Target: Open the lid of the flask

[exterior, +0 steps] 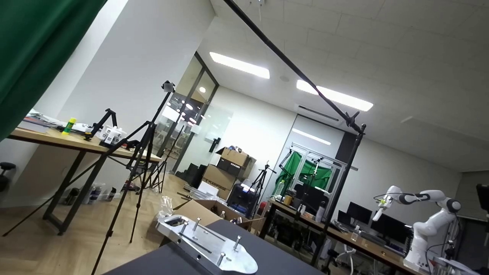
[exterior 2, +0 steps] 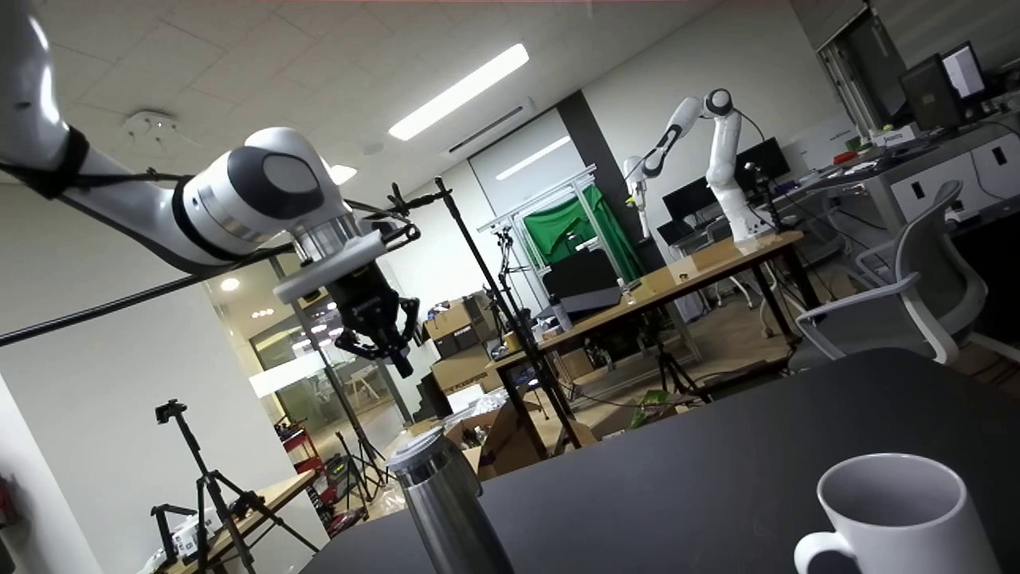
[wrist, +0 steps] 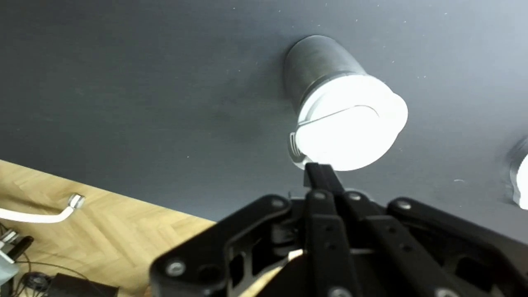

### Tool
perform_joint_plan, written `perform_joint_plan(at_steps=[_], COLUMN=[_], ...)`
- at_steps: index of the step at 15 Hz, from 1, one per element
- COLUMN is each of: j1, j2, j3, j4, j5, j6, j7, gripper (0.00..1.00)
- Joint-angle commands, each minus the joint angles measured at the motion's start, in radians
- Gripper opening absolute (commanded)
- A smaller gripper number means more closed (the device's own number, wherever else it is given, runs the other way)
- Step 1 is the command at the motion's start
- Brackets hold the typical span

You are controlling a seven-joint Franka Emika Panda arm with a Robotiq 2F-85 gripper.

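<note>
Claw (wrist: pixel 323 169) drawn narrow, its two fingers together with nothing between them, I hang over a dark desk (wrist: pixel 165 103), poised above the job. Right of centre in the upper half of the wrist frame stands a steel flask (wrist: pixel 315 57), its pale lid (wrist: pixel 350 132) on top and washed out by glare. A ridged grey piece (wrist: pixel 295 145) shows at the lid's lower-left edge; it may be a hinge or a thumb catch, I cannot tell which. My fingertips overlap the lid's lower rim in that frame, yet in an exterior view I hang above the flask, clear of it, as it stands at lower left of centre. A pale mug (exterior 2: pixel 916 542) shares the desk at lower right there.

Step in hand, as I judge it: the approach, with the lid not yet opened. The next move seems to call for coming down and lining up with the lid's edge. If the lid flips, a narrow claw could serve as a prod; if it must be lifted or twisted, I would need to spread first. An off-centre push could tip the slim flask.
</note>
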Motion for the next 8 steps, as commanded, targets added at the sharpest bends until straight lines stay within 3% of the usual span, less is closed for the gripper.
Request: perform_joint_plan(at_steps=[1,8], j1=[-0.006,-0.009], j2=[0.091,0.163], j3=[0.030,0.065], j4=[0.104,0.168], j5=[0.016,0.018], j6=[-0.101,-0.200], j7=[0.019,0.010], gripper=[0.00,0.00])
